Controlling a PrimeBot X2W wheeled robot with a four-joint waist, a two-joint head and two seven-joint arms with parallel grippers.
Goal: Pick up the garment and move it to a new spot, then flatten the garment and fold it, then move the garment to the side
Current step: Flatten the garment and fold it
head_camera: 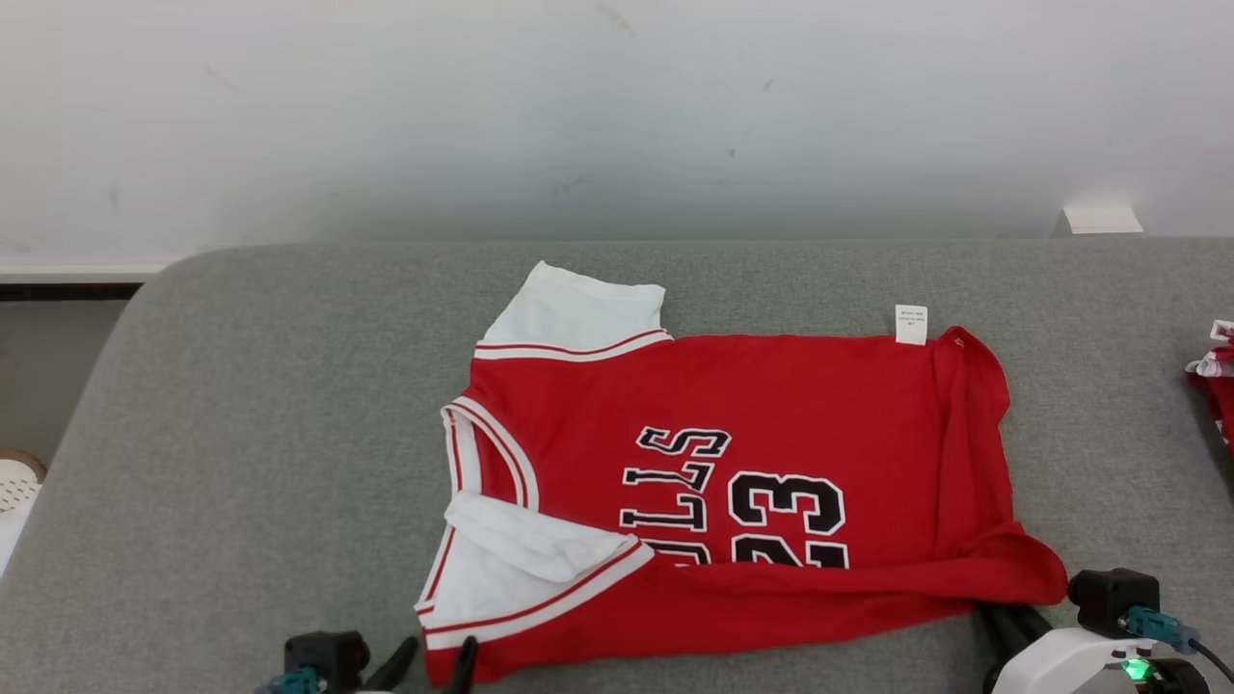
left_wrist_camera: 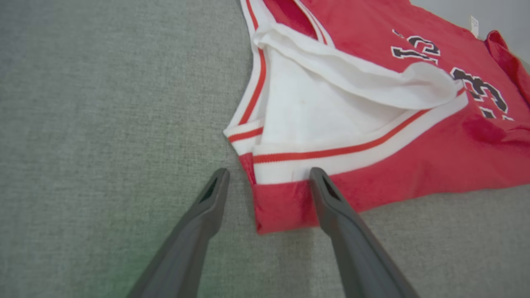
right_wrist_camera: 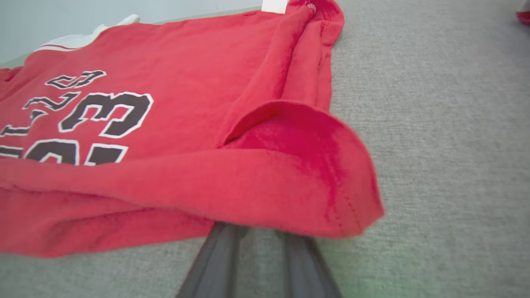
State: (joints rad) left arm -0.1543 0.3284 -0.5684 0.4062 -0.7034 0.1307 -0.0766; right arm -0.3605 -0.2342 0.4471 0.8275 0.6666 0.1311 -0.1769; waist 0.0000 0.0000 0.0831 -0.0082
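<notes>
Grey cloth-covered counter (head_camera: 241, 434) is stretching out beneath a pale wall (head_camera: 617, 116), and the red garment (head_camera: 771, 405) is lying near its middle, spread mostly flat with its number showing, the near edge doubled over and the right hem rumpled. The move and most of the flattening are looking done, the folding is looking barely begun, and shifting it aside is waiting. The left gripper (left_wrist_camera: 268, 174) is holding its fingers wide apart, straddling the near left corner by the white sleeve (left_wrist_camera: 331, 111). The right gripper (right_wrist_camera: 258, 240) is reaching under the near right corner, fingertips hidden by cloth, so I cannot tell whether they are pinching it.
</notes>
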